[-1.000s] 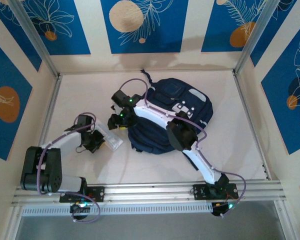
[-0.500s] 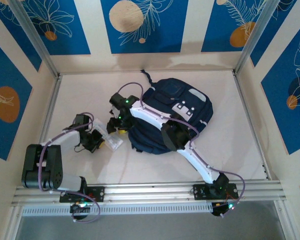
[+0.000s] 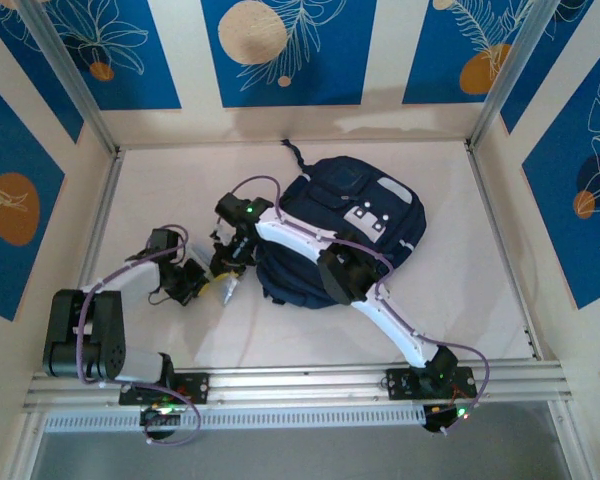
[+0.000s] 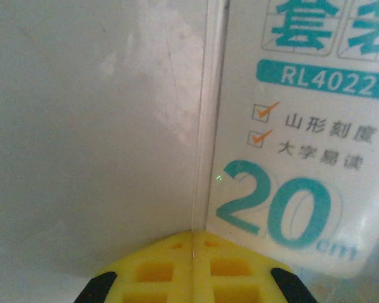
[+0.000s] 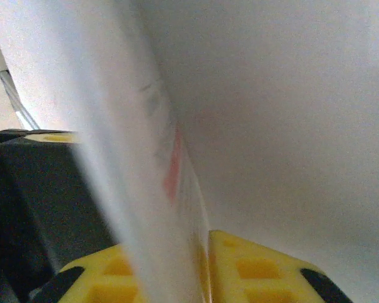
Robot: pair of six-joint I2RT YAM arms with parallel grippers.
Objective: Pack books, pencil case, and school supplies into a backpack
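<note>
A clear ruler packet (image 4: 303,126) with teal print, one of the school supplies, hangs between both grippers just left of the backpack (image 3: 365,215). My left gripper (image 4: 194,243) has its yellow pads shut on the packet's edge. The right gripper (image 5: 202,252) is closing on the same packet (image 5: 145,158), whose thin sheet runs up between its pads. From the top camera the packet (image 3: 226,287) looks small and tipped on edge, with the left gripper (image 3: 197,279) at its left and the right gripper (image 3: 230,262) just above it. The dark navy backpack lies on the table.
The white table (image 3: 460,300) has bare room right of the backpack and along the front. Aluminium rails (image 3: 500,240) border the sides. My right arm (image 3: 310,245) stretches across the backpack's near-left part. The left gripper's dark body (image 5: 25,189) sits close beside the right one.
The right gripper moved down and left to the packet and is closing on it. The packet, lying flat before, now stands tipped on edge between both grippers.
</note>
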